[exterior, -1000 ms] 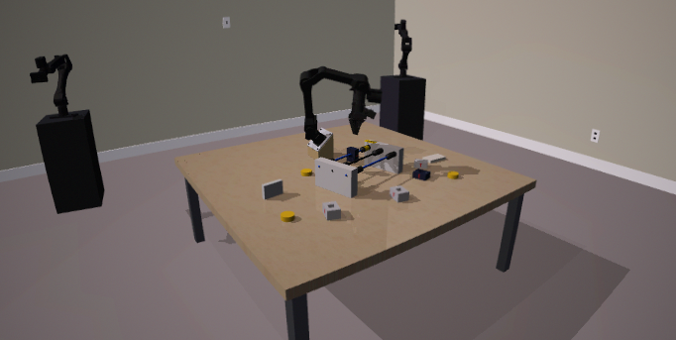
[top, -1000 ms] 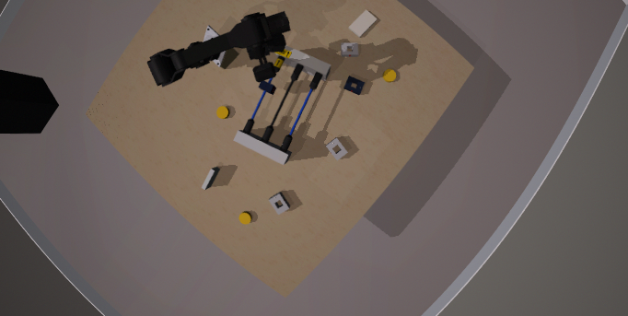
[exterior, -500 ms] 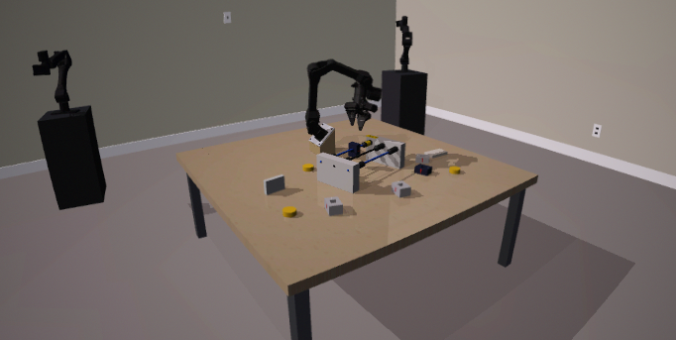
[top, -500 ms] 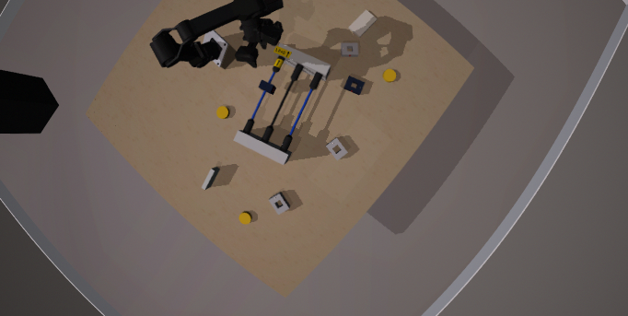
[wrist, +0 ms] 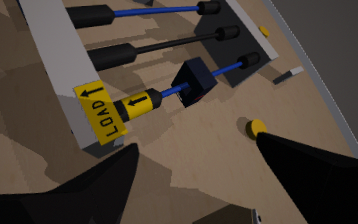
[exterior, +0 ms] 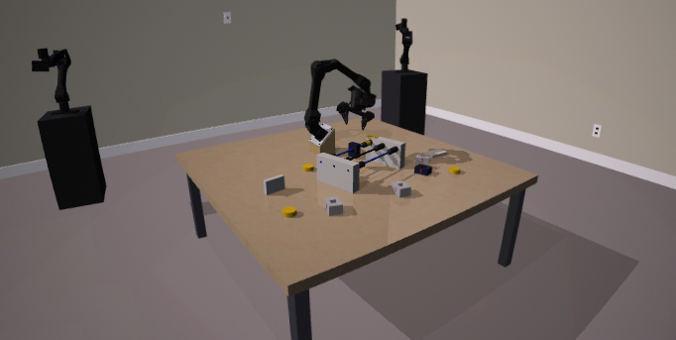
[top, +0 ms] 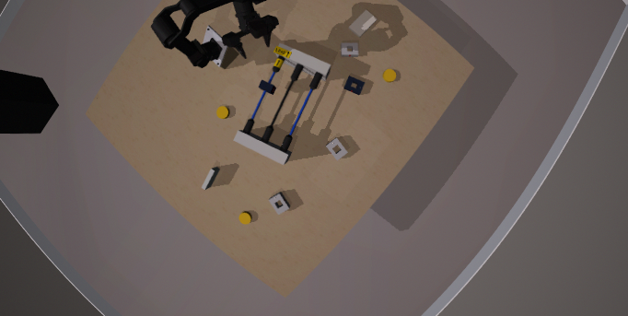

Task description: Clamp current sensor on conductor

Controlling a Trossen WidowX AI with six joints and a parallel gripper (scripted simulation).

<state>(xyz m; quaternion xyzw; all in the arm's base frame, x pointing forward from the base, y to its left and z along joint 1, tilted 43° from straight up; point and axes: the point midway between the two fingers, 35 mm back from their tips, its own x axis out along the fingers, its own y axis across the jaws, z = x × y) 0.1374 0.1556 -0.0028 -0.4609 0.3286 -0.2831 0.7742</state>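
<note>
A dark navy sensor (top: 264, 85) (exterior: 351, 147) (wrist: 203, 75) sits round the outer blue conductor (top: 258, 106) (wrist: 227, 68), off the table. This conductor has a yellow arrow sleeve (top: 278, 64) (wrist: 137, 105) beside the yellow LOAD label (top: 282, 52) (exterior: 372, 137) (wrist: 97, 112). The conductor runs through the sensor's opening. A small red mark shows low on its side in the wrist view; its arrow's direction and its latch cannot be made out. My gripper (top: 256, 51) (exterior: 355, 126) (wrist: 197, 143) is open and empty, above and apart from the sensor, near the LOAD end.
White end blocks (top: 262, 147) (exterior: 337, 172) hold the three conductors. Another navy block (top: 359, 88) (exterior: 422, 170) lies right of them. Several grey blocks, an upright plate (top: 210, 179) (exterior: 275, 184), a flat pale block (top: 359, 24) and yellow discs (top: 223, 111) (top: 389, 76) (top: 245, 217) stand around.
</note>
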